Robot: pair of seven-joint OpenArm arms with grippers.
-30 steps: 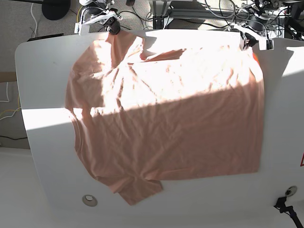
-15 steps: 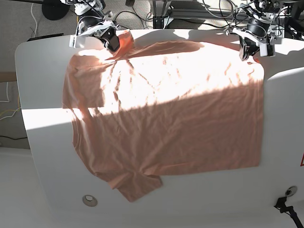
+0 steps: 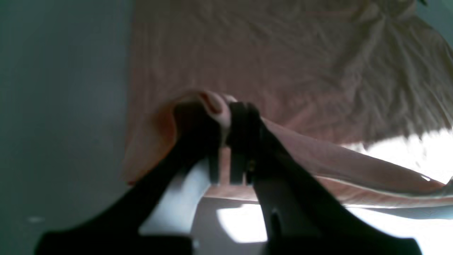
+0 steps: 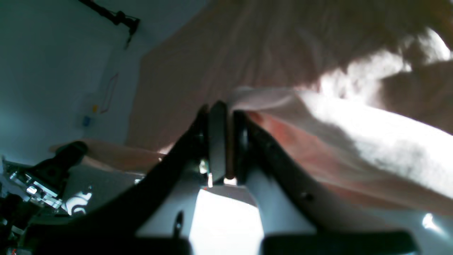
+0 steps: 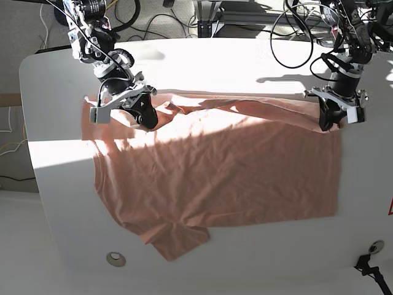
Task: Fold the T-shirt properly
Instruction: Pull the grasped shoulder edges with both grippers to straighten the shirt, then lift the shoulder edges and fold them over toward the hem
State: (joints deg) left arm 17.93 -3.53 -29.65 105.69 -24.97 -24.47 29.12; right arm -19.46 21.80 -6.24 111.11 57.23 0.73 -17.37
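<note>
Overhead, the salmon-pink T-shirt [image 5: 221, 172] lies on the white table [image 5: 49, 203]. The base and wrist views show the left gripper [image 3: 228, 120] and right gripper [image 4: 226, 120] pinching its far edge, now carried forward over the body.

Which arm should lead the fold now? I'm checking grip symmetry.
Neither clearly: both hold the T-shirt. Left gripper pinches the far corner by the hem, right gripper the far edge near the sleeve; they should probably carry it forward together.
</note>
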